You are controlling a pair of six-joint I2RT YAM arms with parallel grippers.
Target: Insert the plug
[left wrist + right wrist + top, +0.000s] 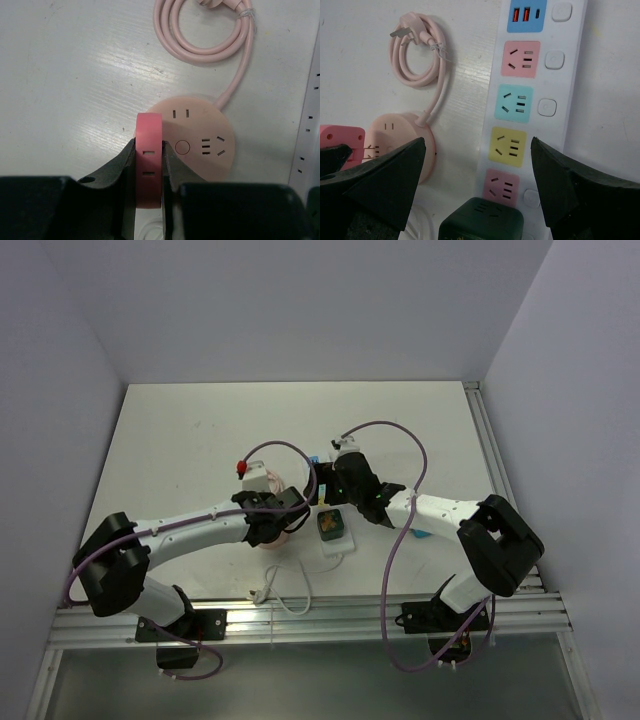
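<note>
— Checking the left gripper [149, 145]: gripping what?
— Clamping a pink cube adapter [149, 170] tight between both fingers, holding it at the near rim of the round pink socket hub [200, 135]; touching or just above, not telling from here.
— Turning to the right gripper [479, 145]?
— Standing wide open, gripping nothing, hanging over the white power strip [540, 100] with its coloured sockets.
— Noticing anything at the strip's near end?
— Seeing a dark green cube adapter [482, 220] sitting there, between the spread fingers.
— Tracing the hub's pink cable [210, 52]?
— Lying coiled and tied on the counter [60, 75] beyond the hub, ending in a loose plug [415, 22].
</note>
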